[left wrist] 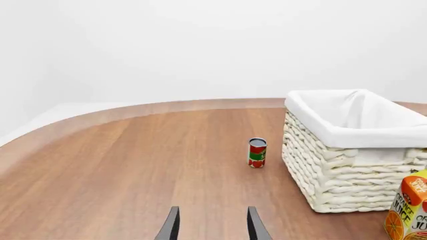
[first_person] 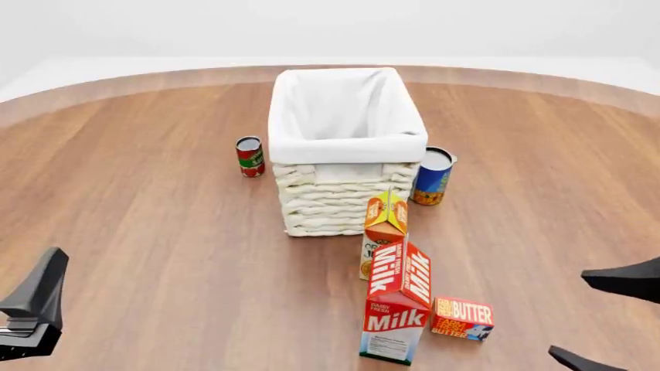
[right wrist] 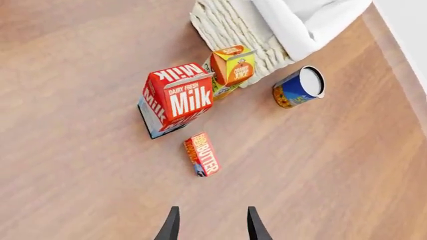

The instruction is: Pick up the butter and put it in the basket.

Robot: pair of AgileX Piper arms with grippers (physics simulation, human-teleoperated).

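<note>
Butter [right wrist: 202,154] flat on the surface [first_person: 154,232] beside the milk carton [first_person: 398,311], well short of the basket [first_person: 345,147] — my right tool [right wrist: 211,225] above it, spread wide, empty, my left tool [left wrist: 211,225] likewise agape.

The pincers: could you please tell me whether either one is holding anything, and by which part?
Nothing is held. Both the left pincer and right pincer are open and empty; the butter lies untouched on the table.

A wide bench [first_person: 154,232] of warm reddish-brown wood grain curves away at its far edge, bordered by a pale rim. Beyond, plain white walls [left wrist: 200,45], evenly lit.
</note>
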